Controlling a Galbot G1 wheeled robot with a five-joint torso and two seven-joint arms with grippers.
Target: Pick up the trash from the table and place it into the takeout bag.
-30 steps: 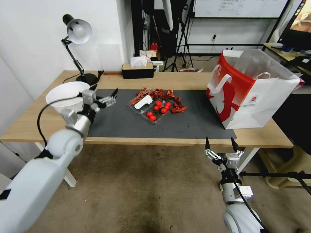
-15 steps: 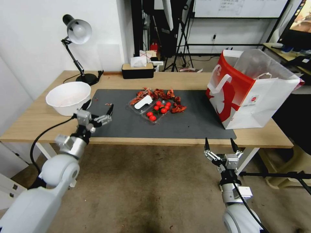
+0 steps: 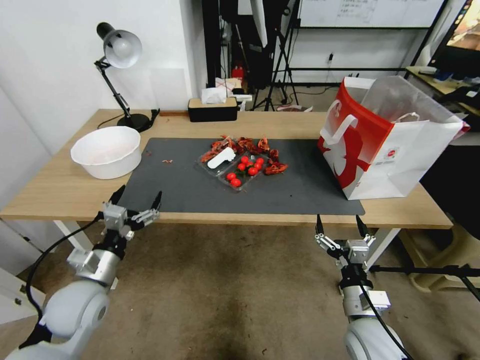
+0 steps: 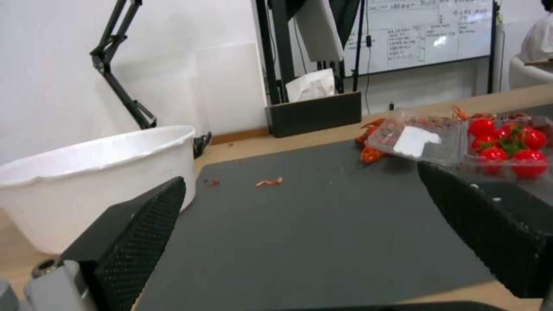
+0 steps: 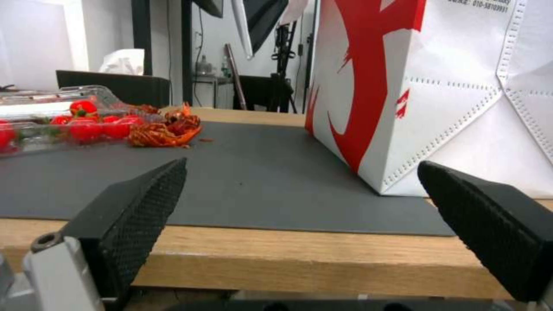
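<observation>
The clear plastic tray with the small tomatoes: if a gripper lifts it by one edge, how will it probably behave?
The clear plastic tray looks thin-walled, so it would probably flex rather than stay stiff. The round tomatoes lie loose inside, so tilting could let them roll and shift the weight. Its smooth, glossy wall may slip between the pads.

Lab: whiteboard (image 3: 370,12), tripods (image 3: 282,65), desk lamp (image 3: 119,50).

We see our left gripper (image 4: 300,235) spread wide over the dark grey mat (image 4: 322,233). A white bowl (image 4: 86,181) sits at the frame's left; at upper right lies a clear tray (image 4: 461,144) of what look like tomatoes.
</observation>
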